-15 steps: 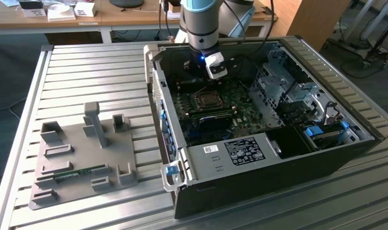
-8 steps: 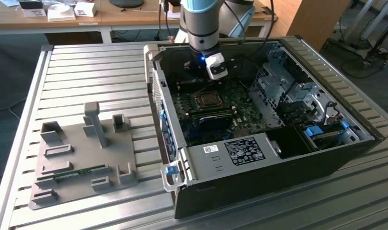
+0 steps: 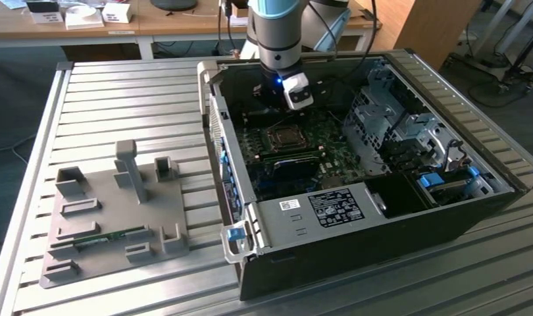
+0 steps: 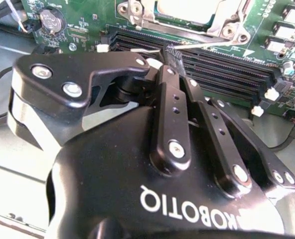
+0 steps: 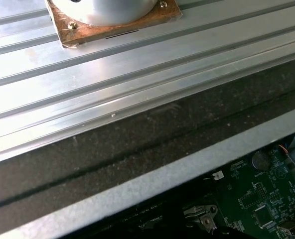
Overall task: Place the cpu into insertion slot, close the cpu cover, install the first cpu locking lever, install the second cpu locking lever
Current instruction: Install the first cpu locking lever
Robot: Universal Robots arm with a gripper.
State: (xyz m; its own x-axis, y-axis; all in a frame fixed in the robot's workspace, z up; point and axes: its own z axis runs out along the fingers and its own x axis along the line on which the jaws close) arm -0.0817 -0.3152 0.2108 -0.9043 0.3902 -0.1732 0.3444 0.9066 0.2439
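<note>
In the exterior view my gripper (image 3: 276, 116) hangs inside the open computer case (image 3: 355, 243), just behind the cpu socket (image 3: 284, 137) on the green motherboard (image 3: 337, 155). The second wrist view shows the gripper (image 4: 170, 54) shut, its two black fingers (image 4: 170, 114) pressed together. Their tips rest against a thin silvery locking lever (image 4: 212, 43) that runs along the socket's edge. The cpu (image 4: 187, 7) shows its silver-grey top inside the socket, and the cpu cover (image 4: 222, 24) lies flat around it.
Black memory slots (image 4: 227, 69) run right beside the fingertips. A metal drive cage (image 3: 398, 118) fills the case on the exterior view's right. A grey fixture plate (image 3: 117, 210) lies on the slatted aluminium table (image 3: 117, 99). The case wall (image 5: 137, 149) borders the motherboard (image 5: 267, 204).
</note>
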